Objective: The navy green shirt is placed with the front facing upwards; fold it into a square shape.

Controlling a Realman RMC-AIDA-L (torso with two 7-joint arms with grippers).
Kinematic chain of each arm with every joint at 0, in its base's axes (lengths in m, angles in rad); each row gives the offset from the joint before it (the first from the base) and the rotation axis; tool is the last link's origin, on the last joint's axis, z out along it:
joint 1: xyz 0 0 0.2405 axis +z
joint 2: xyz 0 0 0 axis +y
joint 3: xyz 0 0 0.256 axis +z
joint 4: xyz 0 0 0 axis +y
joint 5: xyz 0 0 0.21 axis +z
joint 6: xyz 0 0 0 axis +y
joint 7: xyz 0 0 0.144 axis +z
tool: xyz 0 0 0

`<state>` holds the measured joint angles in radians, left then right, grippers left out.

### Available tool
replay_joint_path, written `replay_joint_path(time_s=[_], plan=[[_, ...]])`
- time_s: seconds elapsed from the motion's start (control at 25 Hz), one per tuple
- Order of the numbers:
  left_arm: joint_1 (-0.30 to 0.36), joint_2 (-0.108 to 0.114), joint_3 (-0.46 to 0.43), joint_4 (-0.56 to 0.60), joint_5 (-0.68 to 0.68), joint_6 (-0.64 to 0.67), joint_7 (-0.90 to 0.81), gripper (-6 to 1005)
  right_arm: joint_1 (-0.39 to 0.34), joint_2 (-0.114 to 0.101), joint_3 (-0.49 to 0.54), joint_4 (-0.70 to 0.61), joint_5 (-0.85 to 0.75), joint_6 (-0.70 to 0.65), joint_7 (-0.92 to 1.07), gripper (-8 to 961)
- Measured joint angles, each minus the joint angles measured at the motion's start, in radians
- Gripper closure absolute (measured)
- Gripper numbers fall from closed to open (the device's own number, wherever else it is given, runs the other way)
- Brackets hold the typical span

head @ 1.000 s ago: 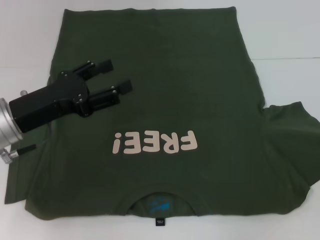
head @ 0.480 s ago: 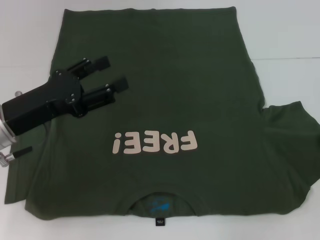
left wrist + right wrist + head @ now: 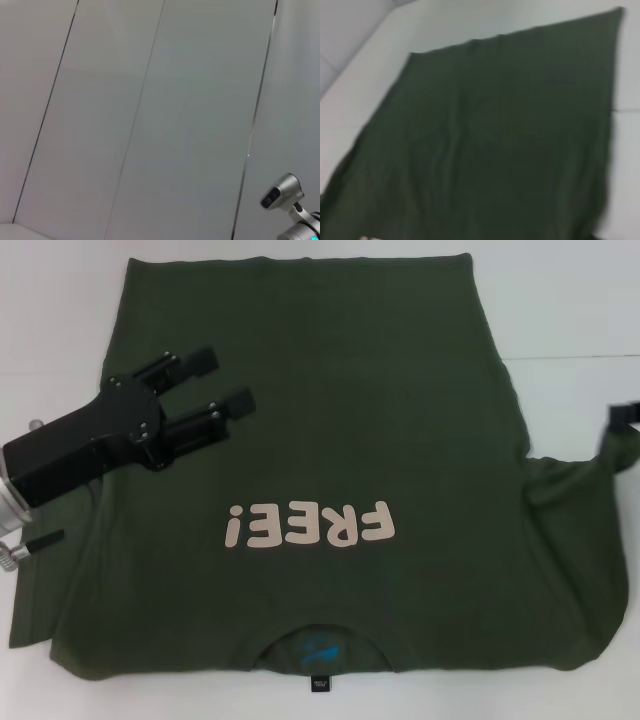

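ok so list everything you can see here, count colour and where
navy green shirt: one, dark olive, spread front-up over most of the table, collar nearest the robot, right sleeve lifted at its tip
"FREE!" lettering: one, pale pink, on the chest
collar print: one, blue, inside the collar, small black tag just below
table: one, white, under the shirt
left gripper: one, black, above the shirt's left side, jaws open
right gripper: one, black, at the frame's right edge by the raised sleeve

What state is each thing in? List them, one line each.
navy green shirt: spread front up, left side folded in, right sleeve lifted.
left gripper: open, above the shirt's left side.
right gripper: at the lifted right sleeve.
table: under the shirt.
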<state>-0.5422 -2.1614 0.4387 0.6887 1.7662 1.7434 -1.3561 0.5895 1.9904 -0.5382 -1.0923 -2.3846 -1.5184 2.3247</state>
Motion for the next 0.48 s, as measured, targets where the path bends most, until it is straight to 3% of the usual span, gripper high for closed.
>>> replay_joint_path(time_s=[0.48], plan=[[0.021, 0.001, -0.002, 0.005, -0.029, 0.004, 0.000, 139, 0.151, 0.029, -0.159, 0.117, -0.003, 0.104, 0.009, 954]])
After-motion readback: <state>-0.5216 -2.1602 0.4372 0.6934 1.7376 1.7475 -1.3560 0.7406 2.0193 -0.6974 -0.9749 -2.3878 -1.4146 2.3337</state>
